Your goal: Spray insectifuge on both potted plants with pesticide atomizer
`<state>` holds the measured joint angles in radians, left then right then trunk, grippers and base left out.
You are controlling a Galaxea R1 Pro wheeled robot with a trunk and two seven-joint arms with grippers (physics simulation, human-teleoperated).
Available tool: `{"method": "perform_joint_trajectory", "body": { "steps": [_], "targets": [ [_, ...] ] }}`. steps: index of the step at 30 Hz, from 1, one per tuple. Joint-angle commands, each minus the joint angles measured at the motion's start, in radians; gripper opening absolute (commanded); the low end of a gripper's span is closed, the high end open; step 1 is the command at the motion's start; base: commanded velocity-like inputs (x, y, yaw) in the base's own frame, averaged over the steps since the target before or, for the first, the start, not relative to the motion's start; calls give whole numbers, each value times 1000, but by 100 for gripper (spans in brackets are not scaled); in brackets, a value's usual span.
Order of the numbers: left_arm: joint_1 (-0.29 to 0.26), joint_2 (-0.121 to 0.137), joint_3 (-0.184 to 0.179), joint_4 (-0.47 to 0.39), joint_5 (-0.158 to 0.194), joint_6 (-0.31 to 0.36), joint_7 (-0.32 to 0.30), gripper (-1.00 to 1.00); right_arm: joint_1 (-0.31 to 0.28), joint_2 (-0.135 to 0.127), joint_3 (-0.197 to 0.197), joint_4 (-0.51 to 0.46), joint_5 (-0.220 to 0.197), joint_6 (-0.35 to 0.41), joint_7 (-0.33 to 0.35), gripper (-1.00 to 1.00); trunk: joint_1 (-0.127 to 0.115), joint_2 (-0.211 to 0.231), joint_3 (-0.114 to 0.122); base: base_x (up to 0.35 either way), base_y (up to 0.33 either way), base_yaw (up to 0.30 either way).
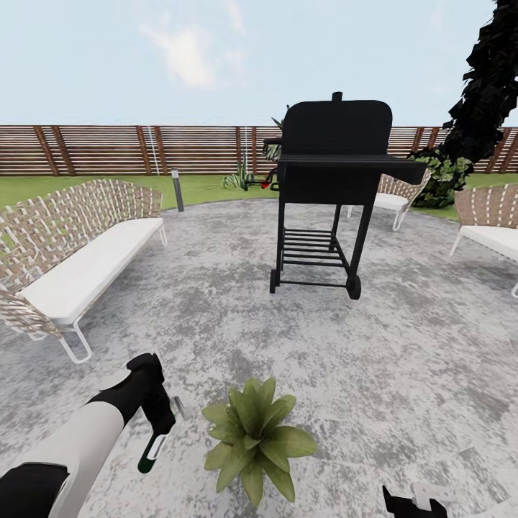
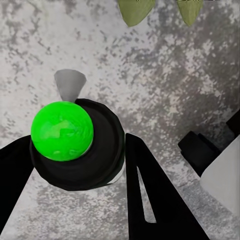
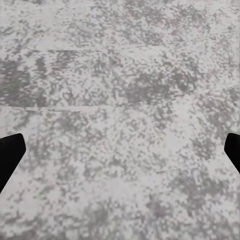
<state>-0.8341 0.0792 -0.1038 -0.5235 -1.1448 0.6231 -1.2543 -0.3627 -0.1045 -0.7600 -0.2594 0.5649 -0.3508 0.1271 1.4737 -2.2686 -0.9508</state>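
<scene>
Held tight by the left tool (image 2: 75, 160), the dark-green pesticide atomizer (image 1: 153, 452) with white label, no readable writing, hangs beside the potted plant (image 1: 255, 435); right tool (image 3: 120, 150) is spread wide.

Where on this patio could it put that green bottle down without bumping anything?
Bare paving lies wide open between the potted plant and the black grill, and rightward toward the wicker chair. It is tighter by the left hand holding the bottle, close beside the leaves, and along the sofa.

no readable text anywhere
</scene>
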Motion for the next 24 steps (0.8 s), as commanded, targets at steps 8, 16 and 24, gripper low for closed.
{"method": "perform_joint_trajectory", "body": {
  "steps": [8, 16, 24],
  "targets": [
    [0, -1, -5, -1, 1, 10, -4, -100, -1, 0, -9, 0, 3, -4, 7, 100, 0, 0, -1, 77, 0, 0],
    [0, 0, -5, -14, -1, 10, -4, -100, -1, 0, -9, 0, 3, -4, 6, 100, 0, 0, -9, 6, 0, 0],
    [6, 1, -4, 0, 11, 6, 37, -100, -1, 0, -9, 1, 3, -4, 7, 100, 0, 0, -21, 0, 0, 0]
  ]
}}
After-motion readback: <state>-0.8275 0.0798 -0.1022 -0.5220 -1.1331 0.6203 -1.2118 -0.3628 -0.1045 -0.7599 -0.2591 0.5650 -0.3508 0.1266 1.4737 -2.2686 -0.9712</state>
